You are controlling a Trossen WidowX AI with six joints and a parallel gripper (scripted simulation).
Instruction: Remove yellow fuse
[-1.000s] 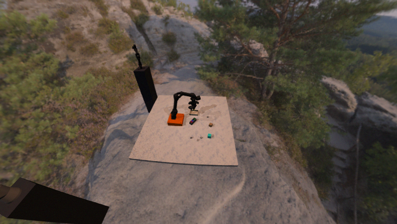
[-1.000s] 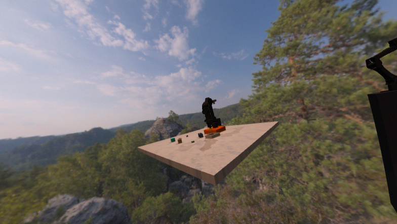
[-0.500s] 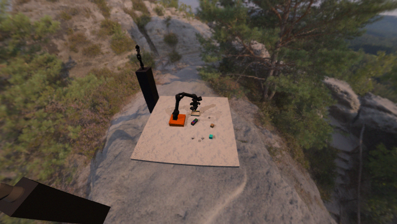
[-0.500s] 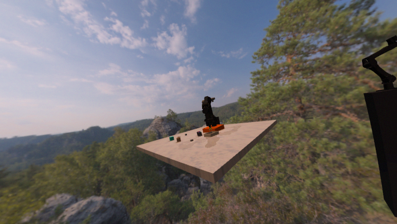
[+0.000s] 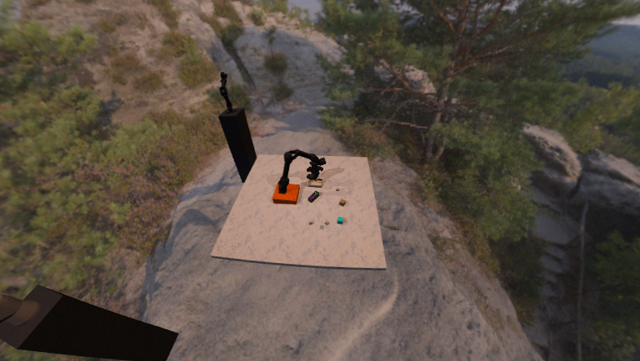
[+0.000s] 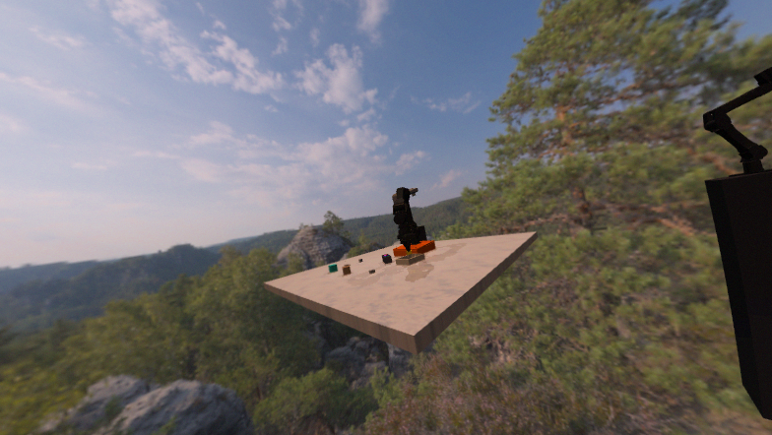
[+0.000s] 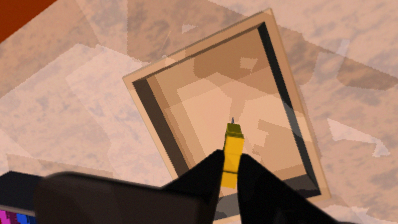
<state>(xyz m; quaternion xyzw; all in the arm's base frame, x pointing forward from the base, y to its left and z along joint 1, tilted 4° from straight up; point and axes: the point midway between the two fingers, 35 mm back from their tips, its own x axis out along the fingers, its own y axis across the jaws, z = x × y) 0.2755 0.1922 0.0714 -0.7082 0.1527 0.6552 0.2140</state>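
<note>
My gripper (image 5: 315, 178) (image 6: 409, 250) (image 7: 230, 159) is shut on the yellow fuse (image 7: 233, 146). In the wrist view the fuse points away from the fingers, with a thin metal prong at its far end. The fuse and fingertips are over the inside of the pale wooden tray (image 5: 314, 185) (image 6: 411, 261) (image 7: 200, 46). How high they are above its floor is hard to tell. The dark fuse block (image 5: 315, 197) (image 6: 386, 259) (image 7: 16, 185) stands apart from the tray, at the lower left of the wrist view. Magenta and blue fuses show in it there; the rest is cut off or hidden.
The orange base (image 5: 286, 194) (image 6: 423, 246) carries the arm. A teal cube (image 5: 340, 220) (image 6: 332, 268), a brown cube (image 5: 342, 202) (image 6: 346, 269) and several small grey pieces lie on the table (image 5: 251, 242) (image 6: 400, 307). A black pedestal (image 5: 239, 145) stands beyond the table's edge.
</note>
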